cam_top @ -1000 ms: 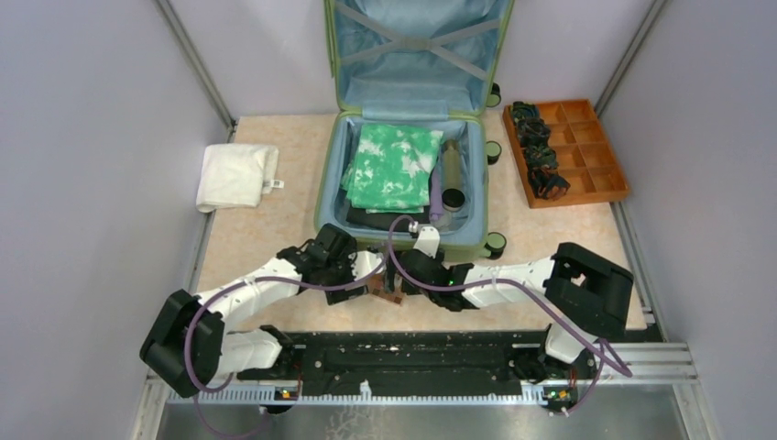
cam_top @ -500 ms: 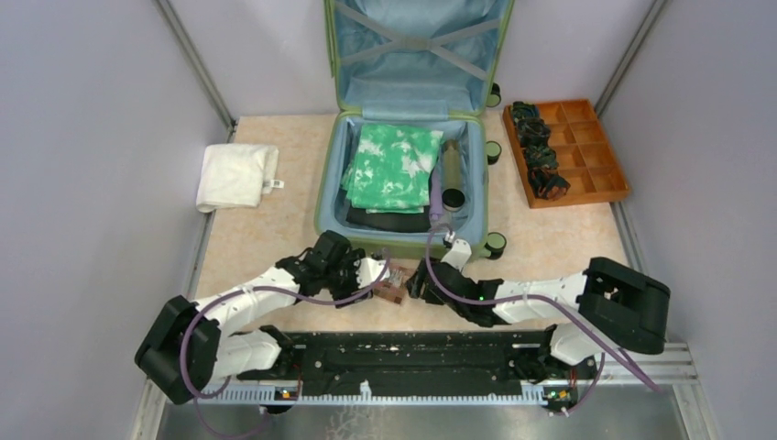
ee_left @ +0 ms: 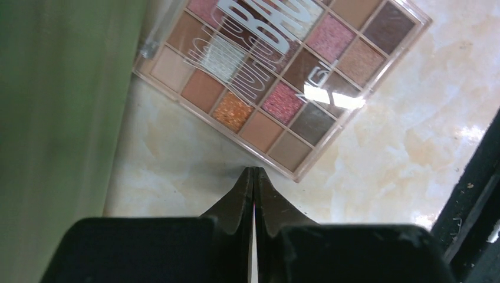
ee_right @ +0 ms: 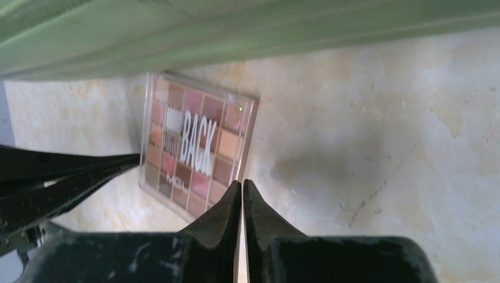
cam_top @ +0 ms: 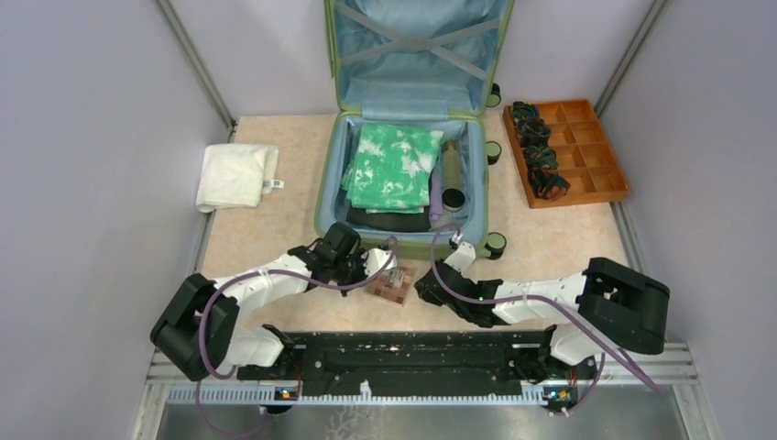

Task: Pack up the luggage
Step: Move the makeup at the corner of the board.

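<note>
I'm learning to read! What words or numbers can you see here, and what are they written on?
"BACK": big white letters on the clear lid of the makeup palette.
"MGL": small letters near that lid's edge, as best it reads.
An outlined word beside "BACK" is too faint to read.
The tag on the white towel is too small to read.
No other writing shows.

Right fingers [ee_right: 224,209] (pressed together, empty) point at an eyeshadow palette [ee_right: 197,141] beside the luggage [ee_right: 247,26].
</note>
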You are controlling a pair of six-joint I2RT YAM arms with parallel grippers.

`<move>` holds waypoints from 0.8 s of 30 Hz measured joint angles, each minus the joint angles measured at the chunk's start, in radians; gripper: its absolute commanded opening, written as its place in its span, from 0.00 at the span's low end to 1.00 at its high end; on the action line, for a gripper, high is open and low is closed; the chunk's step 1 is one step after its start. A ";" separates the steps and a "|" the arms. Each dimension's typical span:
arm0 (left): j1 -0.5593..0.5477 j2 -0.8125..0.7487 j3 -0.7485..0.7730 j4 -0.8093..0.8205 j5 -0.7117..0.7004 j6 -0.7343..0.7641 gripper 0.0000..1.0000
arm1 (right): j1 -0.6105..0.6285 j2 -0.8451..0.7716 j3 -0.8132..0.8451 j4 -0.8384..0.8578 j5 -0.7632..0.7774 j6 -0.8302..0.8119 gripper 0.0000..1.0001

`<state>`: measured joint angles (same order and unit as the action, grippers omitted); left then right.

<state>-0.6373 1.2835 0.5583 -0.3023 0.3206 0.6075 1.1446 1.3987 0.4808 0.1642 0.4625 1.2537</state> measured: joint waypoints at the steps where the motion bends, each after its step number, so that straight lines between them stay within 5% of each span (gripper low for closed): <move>1: 0.000 0.011 0.007 0.005 -0.004 -0.005 0.05 | 0.000 0.016 0.007 0.004 0.010 0.000 0.03; 24: -0.045 0.148 0.099 0.103 -0.155 -0.105 0.08 | 0.011 0.106 0.014 0.112 0.116 0.027 0.04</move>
<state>-0.6827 1.4315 0.6575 -0.1997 0.1658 0.5030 1.1553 1.5043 0.4953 0.2760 0.5789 1.2808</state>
